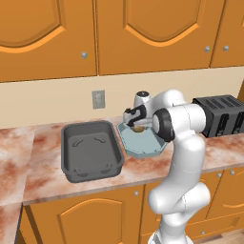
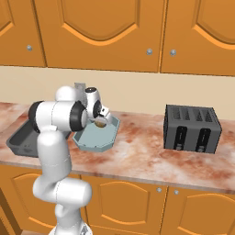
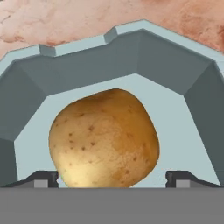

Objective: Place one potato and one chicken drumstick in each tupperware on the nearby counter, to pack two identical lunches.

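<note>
A golden-brown potato [image 3: 105, 140] lies on the floor of the pale teal tupperware [image 3: 131, 57], between my fingertips. My gripper [image 3: 113, 179] is open, and its right fingertip [image 3: 183, 178] stands apart from the potato. From the base, the gripper [image 1: 137, 123] points down into the teal tupperware [image 1: 143, 147] with the potato [image 1: 138, 128] just under it. The right base view has the same gripper [image 2: 101, 118], potato [image 2: 100, 123] and tupperware [image 2: 98, 137]. The dark grey tupperware [image 1: 90, 147] sits to the left with nothing in it. The chicken drumstick is out of view.
A black toaster [image 1: 221, 114] [image 2: 192, 128] stands on the counter [image 1: 43, 176] to the right of the containers. A wall outlet [image 1: 98, 99] is behind the grey tray. Orange cabinets hang above. My arm's elbow [image 1: 178, 124] looms over the teal container's right side.
</note>
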